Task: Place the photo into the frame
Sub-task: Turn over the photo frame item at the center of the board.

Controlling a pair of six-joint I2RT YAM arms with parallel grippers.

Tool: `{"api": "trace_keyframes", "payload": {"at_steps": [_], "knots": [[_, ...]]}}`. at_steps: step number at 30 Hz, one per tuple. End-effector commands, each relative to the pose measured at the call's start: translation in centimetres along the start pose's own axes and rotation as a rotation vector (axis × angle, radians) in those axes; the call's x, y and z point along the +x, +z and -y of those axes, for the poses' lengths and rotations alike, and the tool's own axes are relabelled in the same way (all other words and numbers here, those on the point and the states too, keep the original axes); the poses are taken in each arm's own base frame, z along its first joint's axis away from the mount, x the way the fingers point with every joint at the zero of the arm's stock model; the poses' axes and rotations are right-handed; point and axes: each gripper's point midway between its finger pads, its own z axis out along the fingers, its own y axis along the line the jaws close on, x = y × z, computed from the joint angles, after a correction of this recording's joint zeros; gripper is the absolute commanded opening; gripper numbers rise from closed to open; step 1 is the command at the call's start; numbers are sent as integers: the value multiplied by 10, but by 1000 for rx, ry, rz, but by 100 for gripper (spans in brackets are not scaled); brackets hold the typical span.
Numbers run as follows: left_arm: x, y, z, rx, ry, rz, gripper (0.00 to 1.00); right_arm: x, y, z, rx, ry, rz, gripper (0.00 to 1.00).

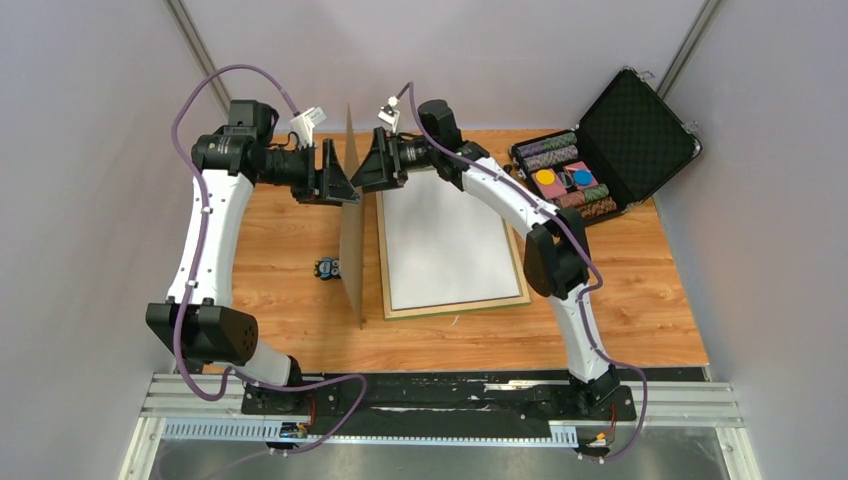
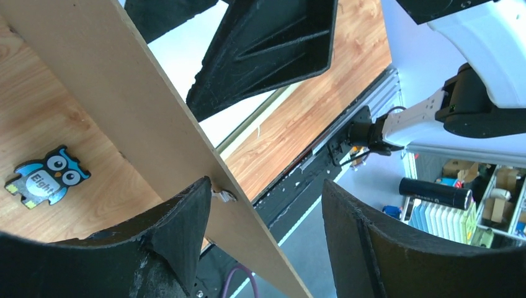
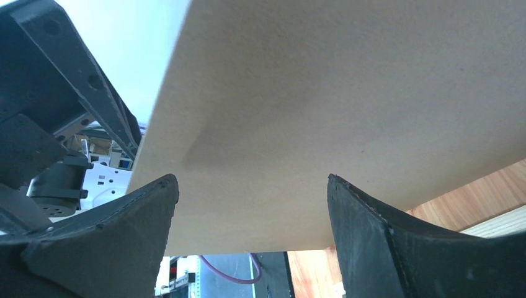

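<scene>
From above, the frame [image 1: 455,307] lies flat mid-table [image 1: 640,300] with a white sheet [image 1: 445,240] inside; I cannot tell if that is the photo. At its 9 o'clock a brown board [image 1: 352,250] stands on edge between my left gripper [image 1: 340,185] and right gripper [image 1: 372,165]. Grey walls stand all around, and an open case [image 1: 640,120] sits at 2 o'clock. My left wrist view shows my left gripper [image 2: 265,186] spread, straddling the board [image 2: 142,118], with an owl sticker [image 2: 46,177] at 9 o'clock. My right wrist view shows my right gripper [image 3: 252,186] released, the board [image 3: 347,93] beyond.

Robotics laboratory work cell: plain grey enclosure walls [image 1: 80,150], aluminium mounting rail [image 1: 690,405], wood-grain table [image 1: 650,320], cluttered storage shelves [image 2: 490,205] visible beyond.
</scene>
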Motion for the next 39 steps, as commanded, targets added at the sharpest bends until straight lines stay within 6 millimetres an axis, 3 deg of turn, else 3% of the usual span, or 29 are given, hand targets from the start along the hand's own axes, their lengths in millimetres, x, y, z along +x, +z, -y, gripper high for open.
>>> {"api": "trace_keyframes", "payload": {"at_steps": [1,13,25,39], "knots": [[1,-2,15,33,70,12,73,-19,-20,-65,-83,-108,48,88],[5,4,19,29,96,-6,74,-22,-30,-82,-85,-134,70,88],[6,1,20,5,127,-3,74,-21,-27,-42,58,-98,106,83],[11,-11,9,-107,180,9,74,-19,-49,-23,143,-88,140,80]]}}
